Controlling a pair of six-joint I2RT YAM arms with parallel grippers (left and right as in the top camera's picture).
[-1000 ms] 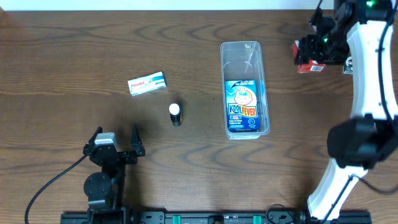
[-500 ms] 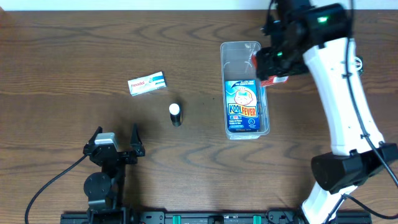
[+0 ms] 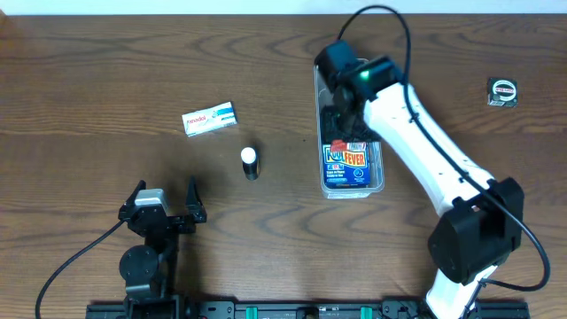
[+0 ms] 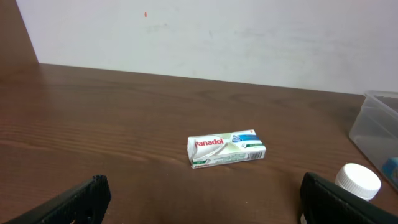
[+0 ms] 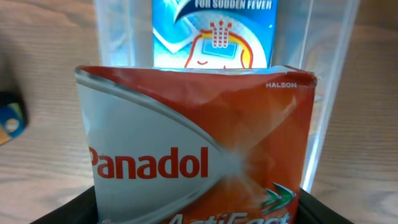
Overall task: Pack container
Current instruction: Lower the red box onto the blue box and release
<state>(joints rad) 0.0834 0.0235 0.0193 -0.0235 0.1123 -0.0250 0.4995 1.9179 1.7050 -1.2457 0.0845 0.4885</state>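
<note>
The clear plastic container (image 3: 348, 73) lies right of centre with a blue Kool Fever box (image 3: 352, 168) in its near half. My right gripper (image 3: 341, 133) hovers over the container, shut on a red and silver Panadol box (image 5: 196, 152), which fills the right wrist view above the container's wall (image 5: 333, 74). A white Panadol box (image 3: 210, 118) and a small white-capped bottle (image 3: 251, 162) lie on the table to the left; both show in the left wrist view, the box (image 4: 226, 149) and the bottle (image 4: 357, 182). My left gripper (image 3: 164, 211) is open and empty near the front edge.
A small dark square box with a round white logo lies at the far right of the wooden table (image 3: 106, 80). The left arm's cable (image 3: 75, 261) trails across the front left.
My right arm swung left from the far right edge to over the container, carrying the red Panadol box. The square box at the far right is now uncovered. The left arm has not moved.
</note>
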